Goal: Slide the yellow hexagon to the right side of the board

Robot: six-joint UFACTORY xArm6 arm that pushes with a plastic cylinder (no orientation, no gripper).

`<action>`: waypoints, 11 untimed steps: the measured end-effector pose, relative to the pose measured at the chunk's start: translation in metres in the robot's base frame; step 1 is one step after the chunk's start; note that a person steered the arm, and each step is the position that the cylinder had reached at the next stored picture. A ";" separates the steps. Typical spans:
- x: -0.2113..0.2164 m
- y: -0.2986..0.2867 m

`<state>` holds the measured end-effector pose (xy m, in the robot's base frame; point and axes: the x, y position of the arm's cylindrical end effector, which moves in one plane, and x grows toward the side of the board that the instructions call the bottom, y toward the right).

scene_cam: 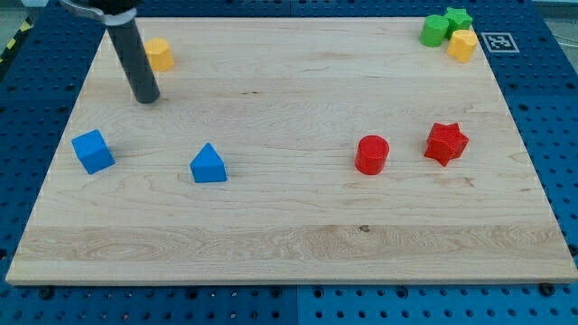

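A yellow block (159,54) that looks like the hexagon sits near the board's top left corner. My dark rod comes down from the view's top left, and my tip (146,99) rests on the board just below and slightly left of this block. The rod's shaft passes close by the block's left side; I cannot tell if they touch. A second yellow block (462,44), its shape unclear, sits at the top right corner.
A green cylinder (434,31) and a green star (458,18) crowd the second yellow block. A red cylinder (371,154) and a red star (446,143) sit right of centre. A blue cube (92,151) and a blue triangular block (209,164) sit at left.
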<state>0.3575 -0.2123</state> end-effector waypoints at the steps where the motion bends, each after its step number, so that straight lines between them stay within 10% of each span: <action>1: -0.031 -0.016; 11: -0.055 0.103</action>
